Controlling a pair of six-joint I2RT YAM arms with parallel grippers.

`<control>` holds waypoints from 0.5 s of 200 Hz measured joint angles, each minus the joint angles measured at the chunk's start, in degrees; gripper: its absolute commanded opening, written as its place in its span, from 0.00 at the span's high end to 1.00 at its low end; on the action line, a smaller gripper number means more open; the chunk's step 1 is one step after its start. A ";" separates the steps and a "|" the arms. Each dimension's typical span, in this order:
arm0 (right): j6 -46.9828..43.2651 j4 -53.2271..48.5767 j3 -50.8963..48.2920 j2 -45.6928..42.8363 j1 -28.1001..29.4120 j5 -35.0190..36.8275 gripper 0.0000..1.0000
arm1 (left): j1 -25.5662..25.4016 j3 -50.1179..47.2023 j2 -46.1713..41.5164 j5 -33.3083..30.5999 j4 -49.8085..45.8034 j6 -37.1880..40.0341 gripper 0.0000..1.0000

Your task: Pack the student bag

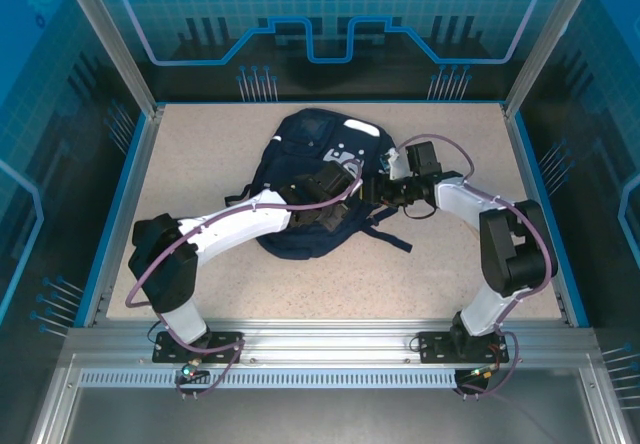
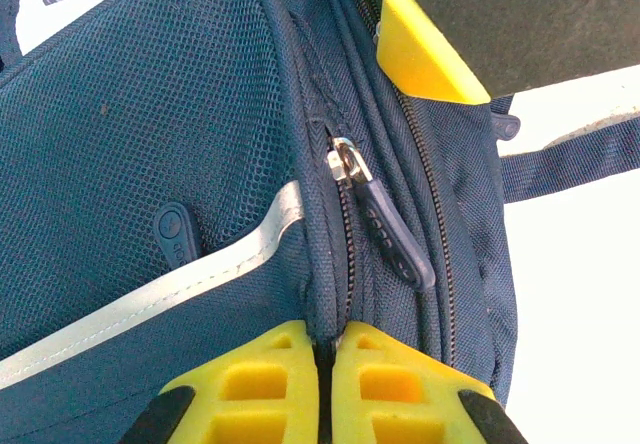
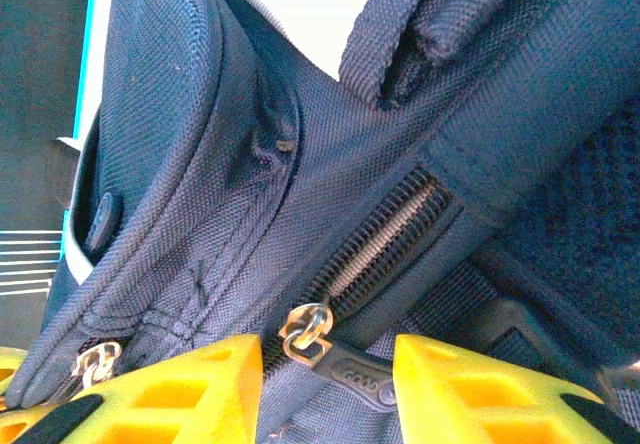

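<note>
The left arm is reaching in from the left side of the counter [image 1: 200, 164]. The left claw [image 2: 325, 354] is pinching a ridge of fabric on the student bag [image 1: 300, 154], with its yellow fingers [image 2: 260, 384] pressing together right at a zipper track [image 2: 347, 274]. Just beyond them a dark zipper pull [image 2: 385, 229] is lying slanted along that track. To its left a white stripe [image 2: 150, 304] is crossing below the mesh panel [image 2: 130, 114]. The bag is lying flat at the middle of the counter, between the two arms. On the right, the right claw [image 3: 325, 359] is standing partly spread against the bag's side, its fingers straddling another pull tab [image 3: 345, 372] without clearly gripping it.
</note>
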 measured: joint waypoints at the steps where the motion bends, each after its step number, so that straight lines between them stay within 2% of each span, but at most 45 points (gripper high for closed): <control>1: -0.15 -0.02 0.04 0.04 0.00 0.00 0.61 | 0.00 0.00 0.00 0.00 0.00 0.00 1.00; 47: -5.49 -0.13 0.37 0.57 0.63 -0.04 0.62 | -0.02 -0.31 -0.04 0.02 -0.04 0.04 1.00; 100: -8.46 -0.59 0.42 0.79 1.29 -0.70 0.78 | -0.02 -0.33 -0.09 0.04 -0.09 0.04 1.00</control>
